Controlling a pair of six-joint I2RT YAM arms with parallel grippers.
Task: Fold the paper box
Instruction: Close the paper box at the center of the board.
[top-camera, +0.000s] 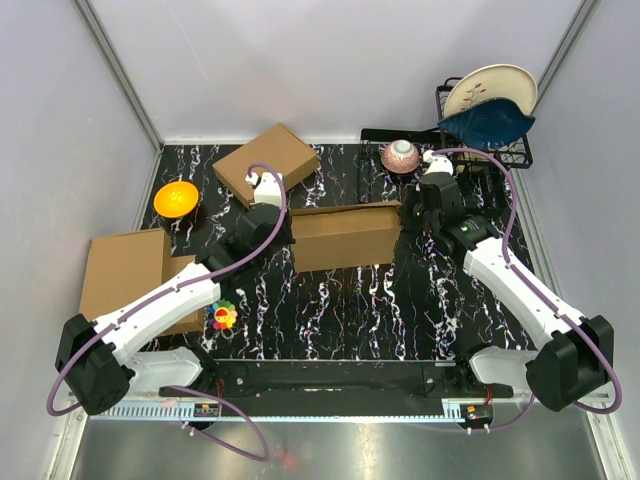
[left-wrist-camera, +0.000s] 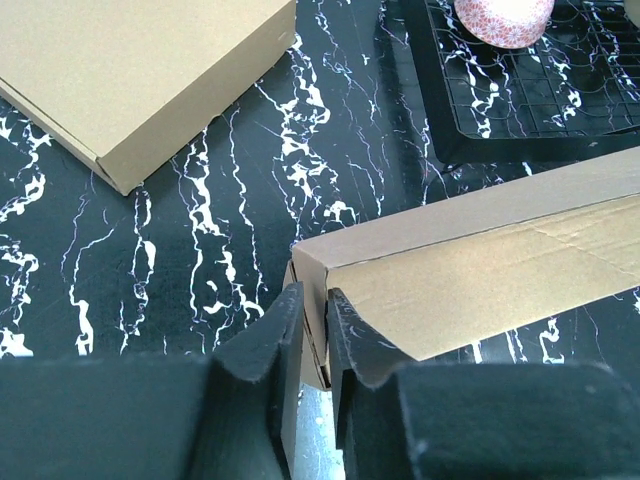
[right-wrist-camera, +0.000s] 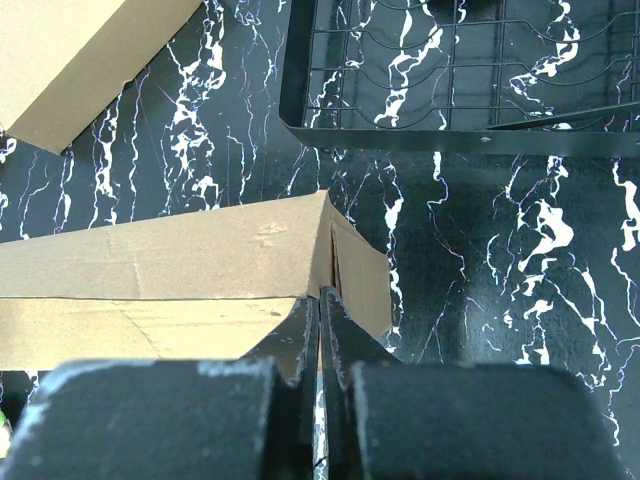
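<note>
Left tool (left-wrist-camera: 310, 330) astride paper box (left-wrist-camera: 480, 260) end

Brown paper box (top-camera: 345, 235), partly folded; walls upright

The brown corrugated cardboard paper box (top-camera: 345, 235) lies mid-table. A smaller closed brown cardboard box (top-camera: 266, 163) sits behind-left, a black wire dish rack (top-camera: 510, 155) behind-right, and a flat tan cardboard slab (top-camera: 125, 275) far left.

Brown paper box (top-camera: 345, 235), black table (top-camera: 330, 310) — white marble veins, orange bowl (top-camera: 176, 198), pink-patterned cup (top-camera: 402, 155), blue plate (top-camera: 488, 125)
</note>
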